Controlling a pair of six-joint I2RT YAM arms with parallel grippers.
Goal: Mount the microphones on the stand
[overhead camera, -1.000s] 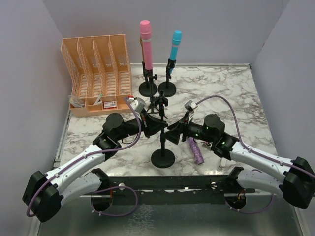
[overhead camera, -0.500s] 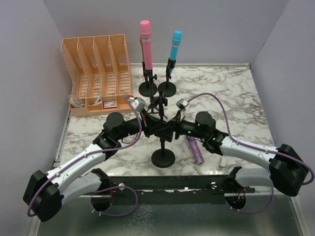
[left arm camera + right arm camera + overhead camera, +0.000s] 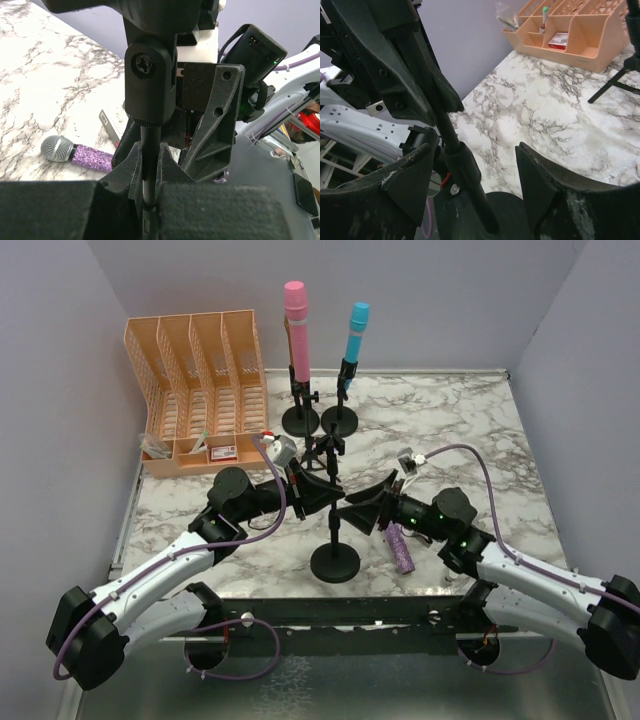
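Our left end effector [image 3: 149, 172] pinches the thin black pole [image 3: 150, 147] of the round-footed stand [image 3: 335, 562]. Our right end effector [image 3: 362, 512] is spread just right of that pole. We should hold firm, then fetch the glittery purple silver-headed microphone [image 3: 402, 548] lying just beside the right one.

The front stand [image 3: 335, 562] is at the middle front of the bench [image 3: 470, 440], the left pincer [image 3: 325, 502] closed on its pole from the left, the right pincer [image 3: 352, 512] just right of the pole. A lying microphone [image 3: 402, 549] rests right of its base. Behind, two upright microphones [image 3: 298, 330] sit in rear stands [image 3: 300, 420]; a rack [image 3: 195, 370] occupies the back-left corner
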